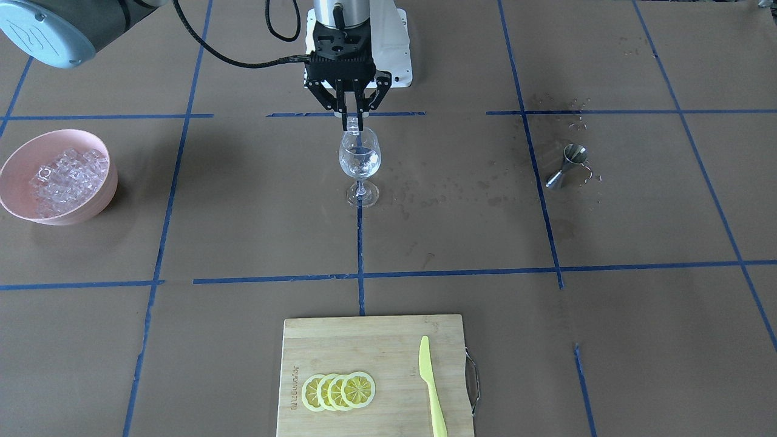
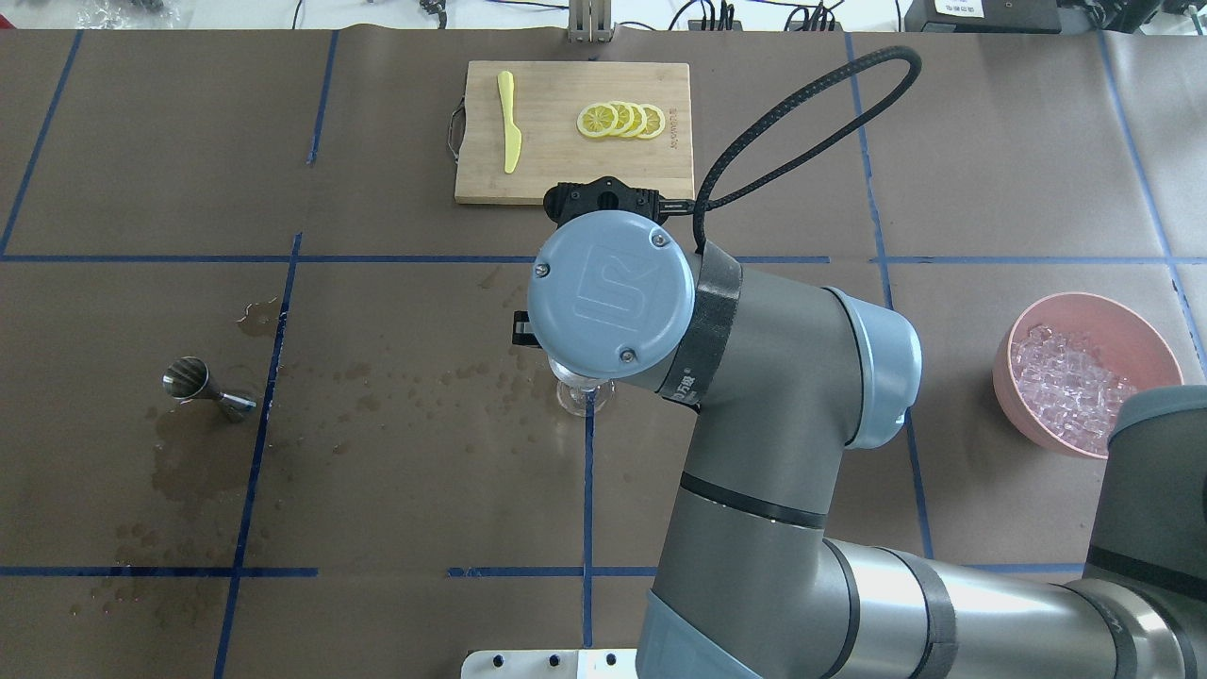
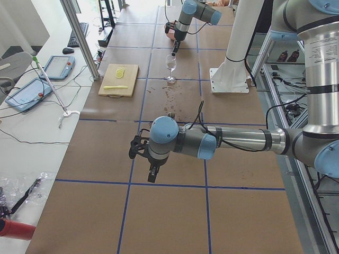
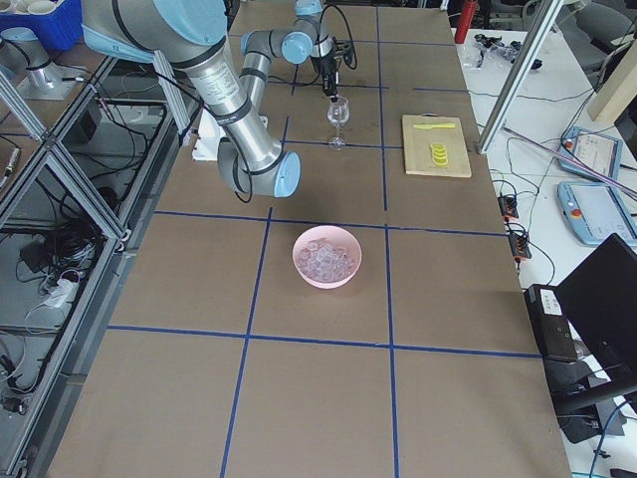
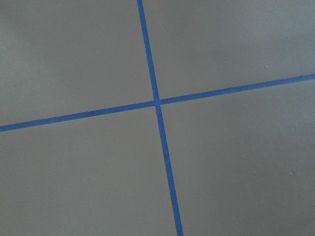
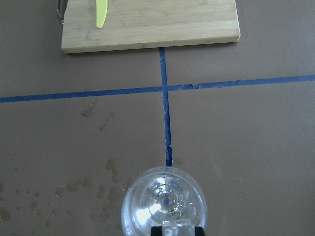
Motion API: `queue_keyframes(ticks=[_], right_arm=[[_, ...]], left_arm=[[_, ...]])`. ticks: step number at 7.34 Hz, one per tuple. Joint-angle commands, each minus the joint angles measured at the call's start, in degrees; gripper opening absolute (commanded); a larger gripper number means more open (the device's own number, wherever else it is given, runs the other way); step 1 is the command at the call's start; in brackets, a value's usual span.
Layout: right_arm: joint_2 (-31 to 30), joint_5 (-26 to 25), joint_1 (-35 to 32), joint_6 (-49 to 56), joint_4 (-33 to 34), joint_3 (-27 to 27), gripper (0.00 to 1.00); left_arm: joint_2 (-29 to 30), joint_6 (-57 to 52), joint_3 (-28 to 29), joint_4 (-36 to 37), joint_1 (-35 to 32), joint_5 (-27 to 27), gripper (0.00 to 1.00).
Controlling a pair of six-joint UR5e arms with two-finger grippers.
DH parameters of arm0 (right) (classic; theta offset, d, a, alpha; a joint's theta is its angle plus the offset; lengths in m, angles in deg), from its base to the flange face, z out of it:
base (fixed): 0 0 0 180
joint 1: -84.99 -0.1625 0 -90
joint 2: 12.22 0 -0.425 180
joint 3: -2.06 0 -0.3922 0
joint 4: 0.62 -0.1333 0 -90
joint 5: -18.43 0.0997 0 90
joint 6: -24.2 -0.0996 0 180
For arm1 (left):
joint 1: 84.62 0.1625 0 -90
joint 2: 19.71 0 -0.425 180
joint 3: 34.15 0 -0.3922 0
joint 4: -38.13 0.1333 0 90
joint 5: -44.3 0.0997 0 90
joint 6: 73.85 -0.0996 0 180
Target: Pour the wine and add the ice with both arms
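**Ice cube held over the wine glass**

My right gripper [image 1: 352, 121] points straight down, its fingers drawn narrow on one clear ice cube [image 1: 351, 126] just above the rim of the wine glass [image 1: 359, 161]. In the view from across the table, the glass stands upright on the brown paper [image 1: 243, 212] with a little clear wine [image 1: 359, 166] low in its bowl. More ice [image 1: 64, 179] lies heaped in a pink bowl [image 1: 18, 159] at 9 o'clock from the glass, well apart. A steel jigger [image 1: 567, 165] lies on its side at 3 o'clock, with dark wet spots [image 1: 449, 188] between it and the glass. At 6 o'clock a bamboo cutting board [image 1: 376, 340] carries four overlapping lemon slices [image 1: 339, 390] and a yellow knife [image 1: 431, 388]. My left gripper [image 3: 152, 174] hangs over the paper by a cross of blue tape [image 5: 157, 103], far from the glass. Whether it is wide or narrow I cannot tell.
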Motion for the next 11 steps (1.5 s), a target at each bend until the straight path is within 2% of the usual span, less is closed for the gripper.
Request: queue_keyframes(ticks=[1, 2, 3, 4, 5, 7, 8, 10, 11], right_arm=[[0.5, 0.0, 0.0, 0.0, 0.0, 0.8, 0.61], [0.8, 0.0, 0.0, 0.0, 0.0, 0.9, 0.61], [0.7, -0.1, 0.0, 0.0, 0.0, 0.9, 0.70], [0.5, -0.2, -0.1, 0.5, 0.3, 0.7, 1.00], [0.3, 0.6, -2.0, 1.8, 0.4, 0.5, 1.00], [-1.6, 7.7, -8.5, 9.7, 0.4, 0.4, 1.00], [-4.8, 12.2, -13.2, 15.6, 0.3, -0.9, 1.00], [-13.5, 25.1, -26.8, 33.8, -0.3, -2.8, 1.00], [-17.5, 28.3, -32.3, 43.4, -0.4, -3.1, 1.00]], left_arm=[[0.0, 0.0, 0.1, 0.0, 0.0, 0.0, 1.00], [0.0, 0.0, 0.1, 0.0, 0.0, 0.1, 1.00], [0.0, 0.0, 0.2, 0.0, 0.0, 0.1, 1.00], [0.0, 0.0, 0.2, 0.0, 0.0, 0.1, 1.00], [0.1, -0.1, 0.2, 0.0, 0.0, 0.1, 1.00], [-0.2, -0.1, 0.9, 0.1, -0.1, 0.2, 1.00], [-0.5, -0.1, 0.8, 0.1, -0.1, 0.2, 1.00], [-0.7, -0.1, 0.2, 0.3, -0.2, 0.3, 1.00], [-0.7, -0.1, -0.6, 0.3, -0.7, 0.3, 1.00]])
